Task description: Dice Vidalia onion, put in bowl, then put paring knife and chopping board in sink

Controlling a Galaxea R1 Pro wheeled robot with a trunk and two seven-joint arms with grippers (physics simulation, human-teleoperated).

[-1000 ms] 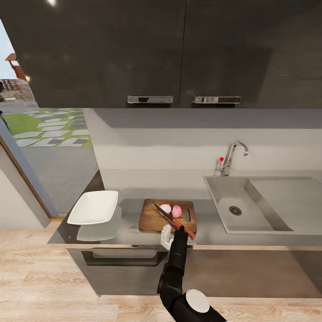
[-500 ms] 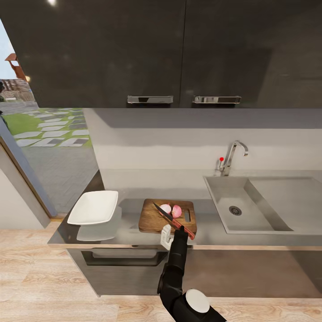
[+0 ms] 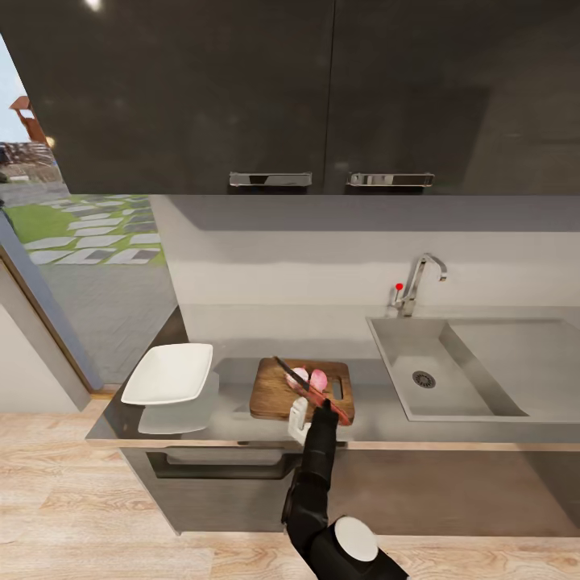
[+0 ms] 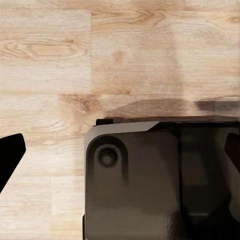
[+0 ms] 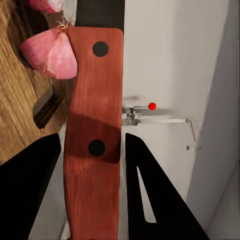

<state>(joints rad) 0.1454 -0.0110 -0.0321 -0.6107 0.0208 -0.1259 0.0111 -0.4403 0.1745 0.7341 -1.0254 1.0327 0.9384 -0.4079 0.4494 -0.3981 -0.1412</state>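
While the right gripper (image 3: 322,405) is clamping the paring knife (image 3: 310,390) at lower centre, the blade is risking rolling the rounded Vidalia onion (image 3: 309,379) halves off the chopping board (image 3: 270,391).

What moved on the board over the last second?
The right claw, shut on the red-handled paring knife, slid slightly toward the wall, carrying the blade further across the left half of the pinkish-red onion. Both halves, the dark brown wooden chopping board and the white square bowl stayed put.
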